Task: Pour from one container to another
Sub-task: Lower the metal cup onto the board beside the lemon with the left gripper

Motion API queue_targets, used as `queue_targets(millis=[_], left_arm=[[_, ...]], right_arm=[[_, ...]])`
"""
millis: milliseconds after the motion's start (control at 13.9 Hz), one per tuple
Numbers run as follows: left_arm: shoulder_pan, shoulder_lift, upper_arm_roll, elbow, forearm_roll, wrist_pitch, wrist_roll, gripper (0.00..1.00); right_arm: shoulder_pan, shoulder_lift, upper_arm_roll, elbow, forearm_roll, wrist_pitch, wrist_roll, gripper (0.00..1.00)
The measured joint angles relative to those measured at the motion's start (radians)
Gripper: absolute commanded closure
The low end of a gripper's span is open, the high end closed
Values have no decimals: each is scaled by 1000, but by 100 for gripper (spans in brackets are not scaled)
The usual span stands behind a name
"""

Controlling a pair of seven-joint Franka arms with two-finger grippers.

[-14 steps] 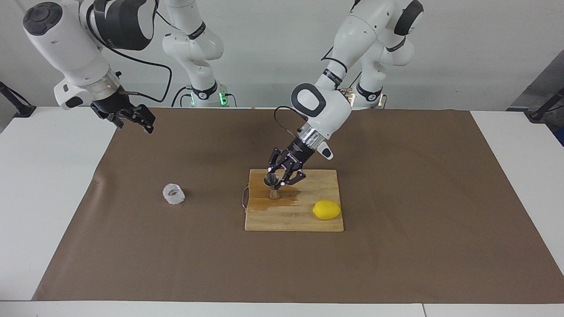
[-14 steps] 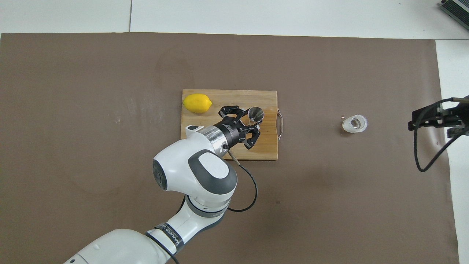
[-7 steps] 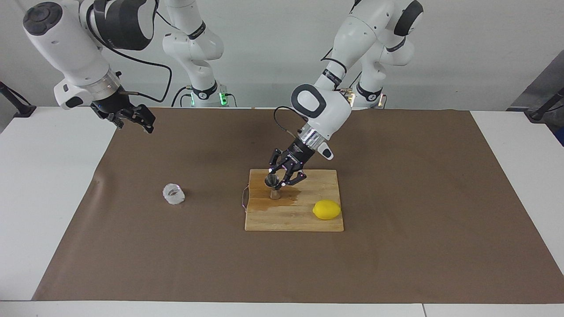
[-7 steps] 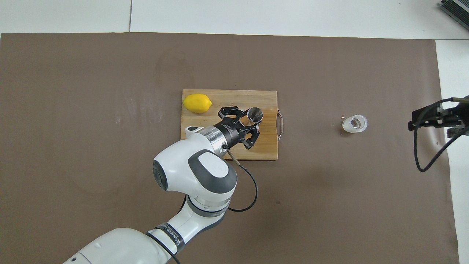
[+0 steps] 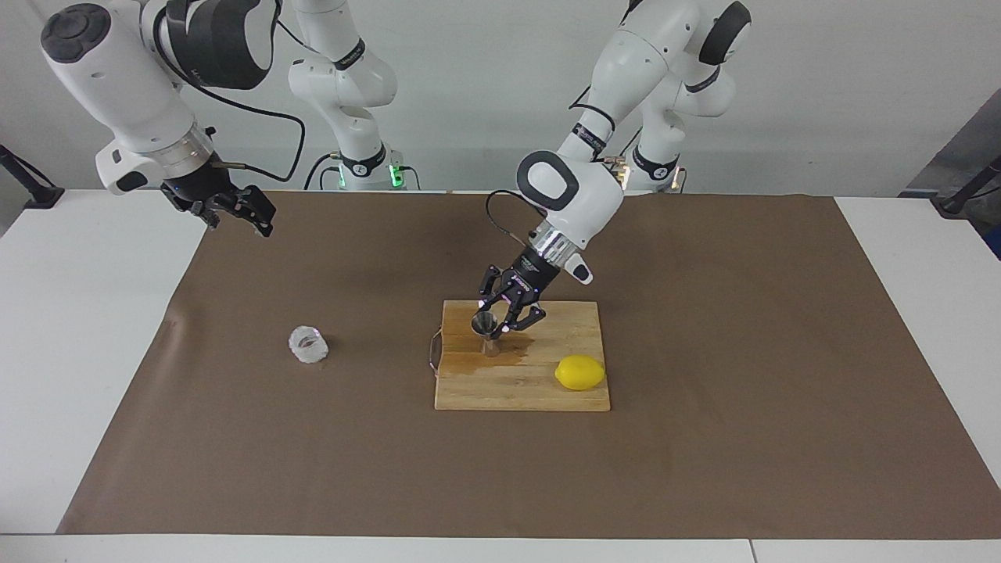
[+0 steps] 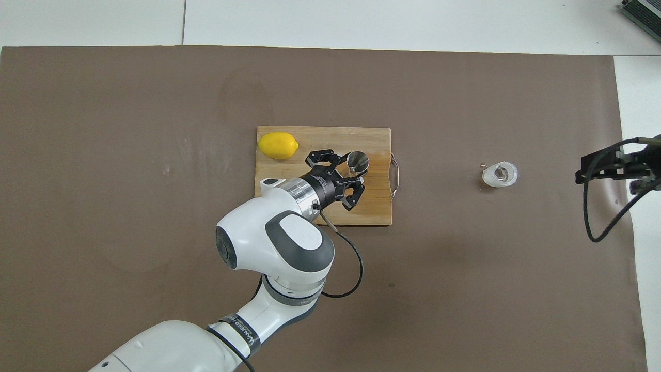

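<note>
Starting at the nine o'clock end of the facing view, the right gripper (image 5: pixel 235 207) hangs in the air over the edge of the brown mat (image 5: pixel 704 313), waiting; it is fully open. Below it, toward seven o'clock, the faceted glass cup (image 5: pixel 308 344) stands alone on the mat, upright and well apart from everything else. In the middle of the worktop (image 5: pixel 78 352) lies a wooden cutting board (image 5: pixel 539 391) with a dark wet patch (image 5: pixel 489 361). The steel jigger (image 5: pixel 486 332) stands upright on that patch, near the board's metal handle (image 5: pixel 432 353). The left gripper (image 5: pixel 512 317) sits just beside the jigger at its two o'clock, fingers around it, holding it. A lemon (image 5: pixel 580 372) rests on the board at the jigger's four o'clock.
</note>
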Motion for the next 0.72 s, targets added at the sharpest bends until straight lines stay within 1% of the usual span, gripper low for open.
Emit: queue_targets(millis=[72, 144, 215, 287, 503, 718], left_arm=[[0, 0, 0, 0, 0, 0, 0, 25], [0, 0, 0, 0, 0, 0, 0, 18], [0, 0, 0, 0, 0, 0, 0, 6], [0, 0, 0, 0, 0, 1, 0, 0], [0, 0, 0, 2, 0, 7, 0, 0], [0, -4, -18, 17, 0, 35, 0, 0]], right_arm=[[0, 0, 0, 0, 0, 0, 0, 0], [0, 0, 0, 0, 0, -1, 0, 0], [1, 0, 0, -1, 0, -1, 0, 0], [1, 0, 0, -1, 0, -1, 0, 0], [2, 0, 2, -3, 0, -1, -33, 0], [2, 0, 3, -11, 0, 5, -156, 0]])
